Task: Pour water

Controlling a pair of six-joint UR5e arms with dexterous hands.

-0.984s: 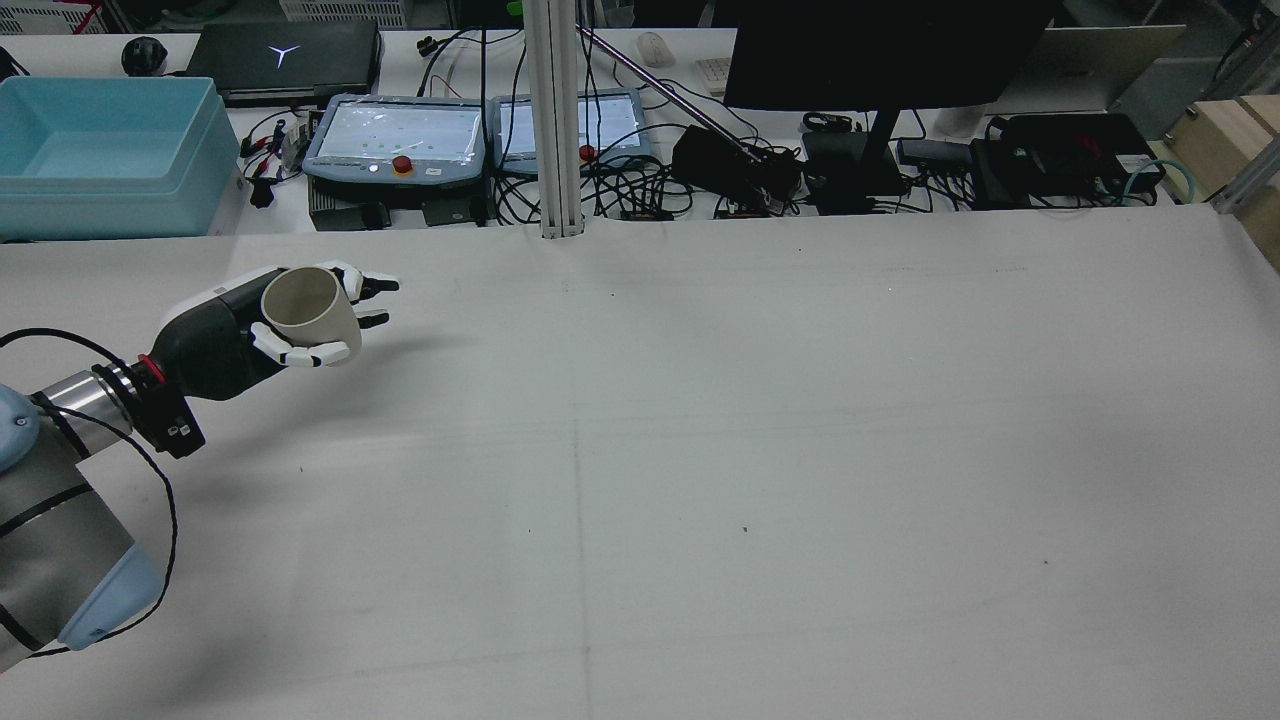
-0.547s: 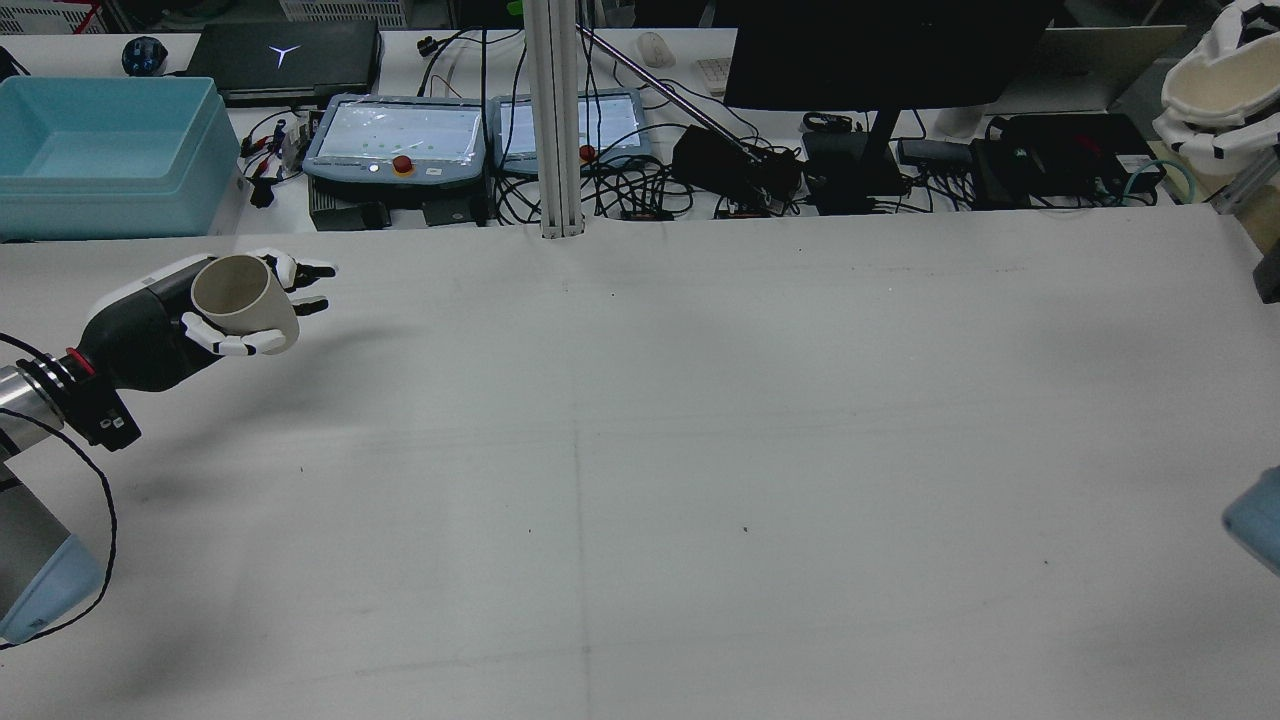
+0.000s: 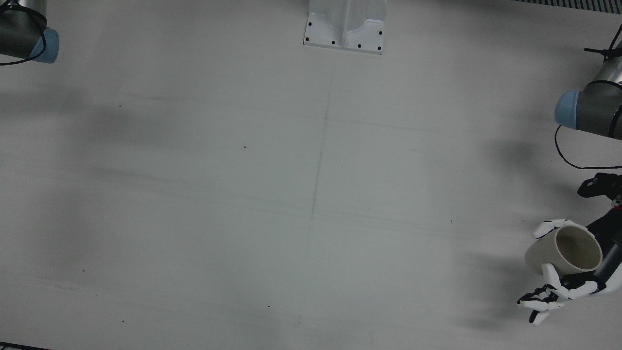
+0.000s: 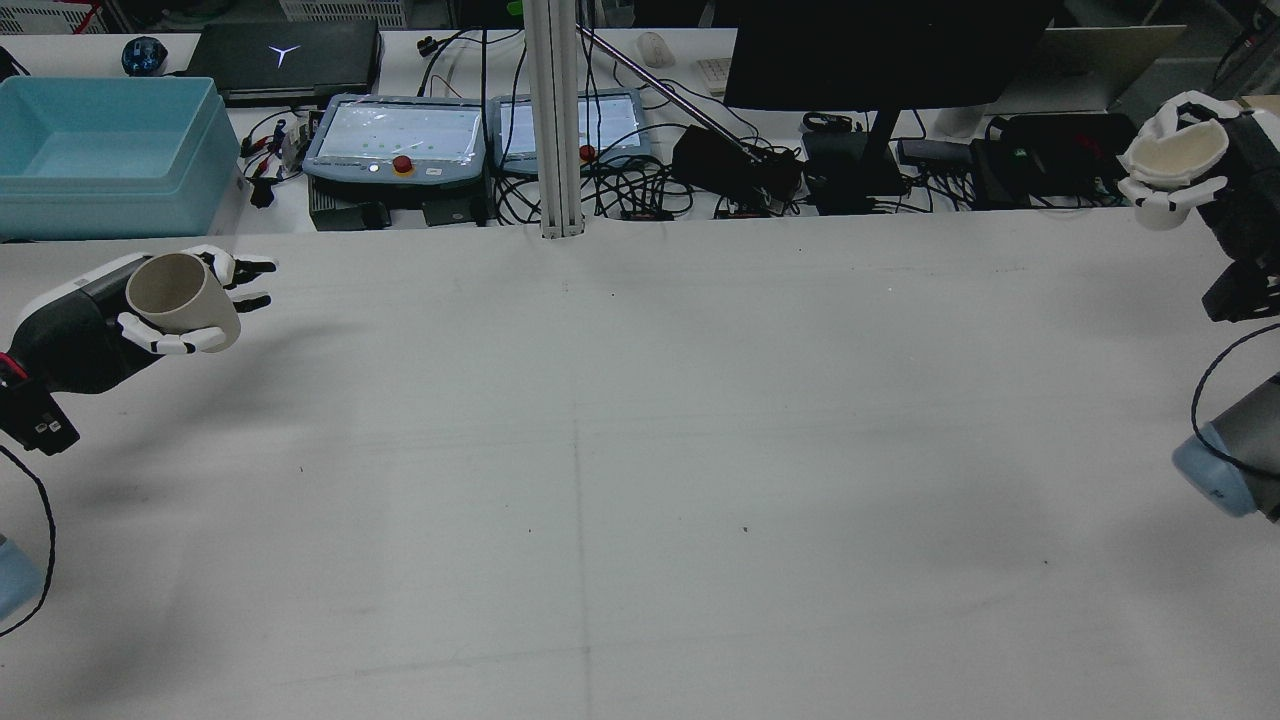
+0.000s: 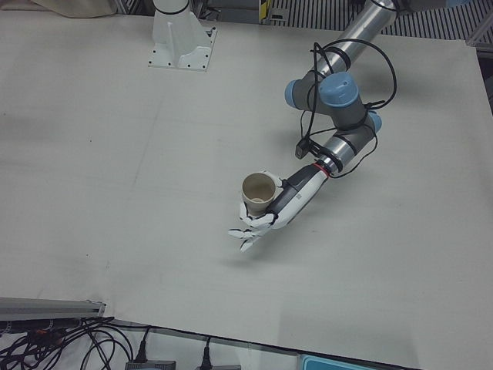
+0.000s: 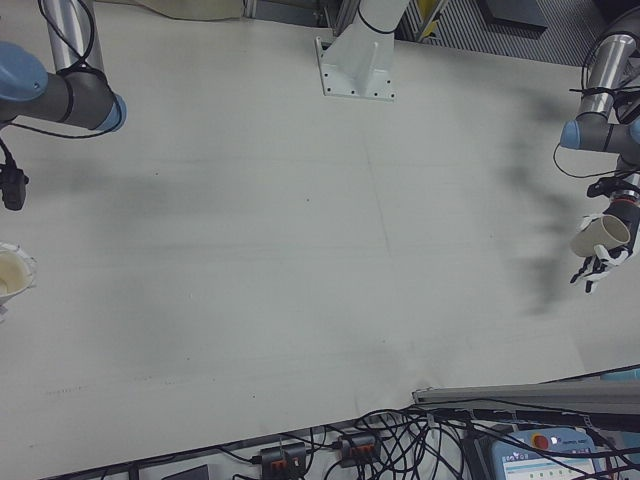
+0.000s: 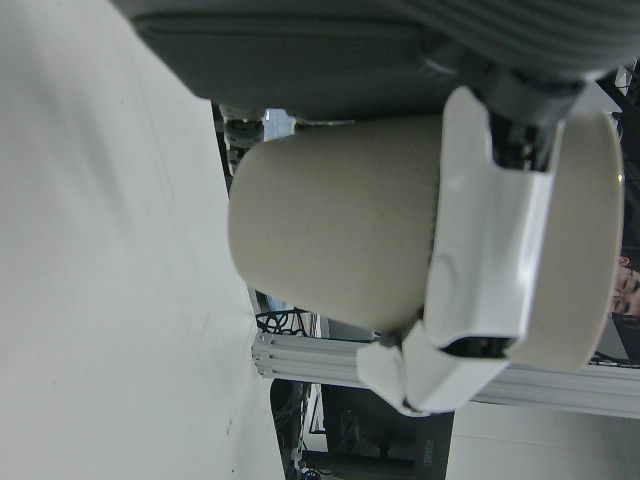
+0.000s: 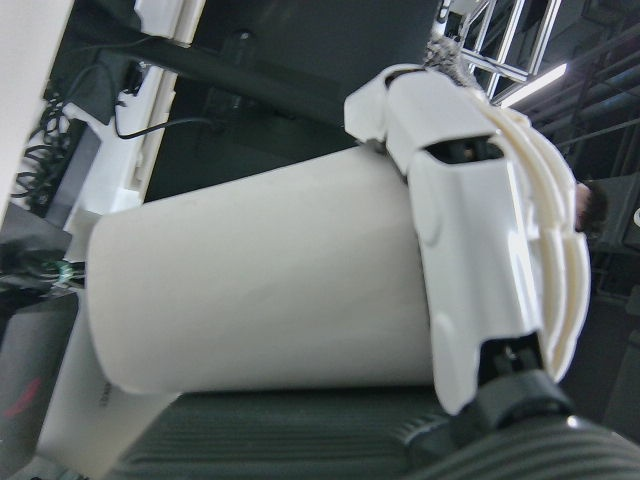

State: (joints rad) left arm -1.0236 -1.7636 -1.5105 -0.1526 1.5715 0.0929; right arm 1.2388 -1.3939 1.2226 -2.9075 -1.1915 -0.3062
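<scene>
My left hand (image 4: 90, 325) is shut on a beige cup (image 4: 180, 292) and holds it tilted above the table's left side; the cup also shows in the front view (image 3: 559, 250), the left-front view (image 5: 258, 193) and the left hand view (image 7: 340, 240). My right hand (image 4: 1215, 165) is shut on a cream cup (image 4: 1175, 155), held high at the table's far right edge. That cup fills the right hand view (image 8: 260, 280) and shows at the right-front view's left edge (image 6: 10, 275). I see no water in either cup.
Beyond the table's far edge are a blue bin (image 4: 100, 150), two teach pendants (image 4: 395, 140), a monitor stand and cables. A white post (image 4: 553, 120) stands at the far middle. The table (image 4: 640, 450) carries only faint marks.
My left hand has moved left with the beige cup. My right hand came into view at the right holding the cream cup and moved down and inward.
</scene>
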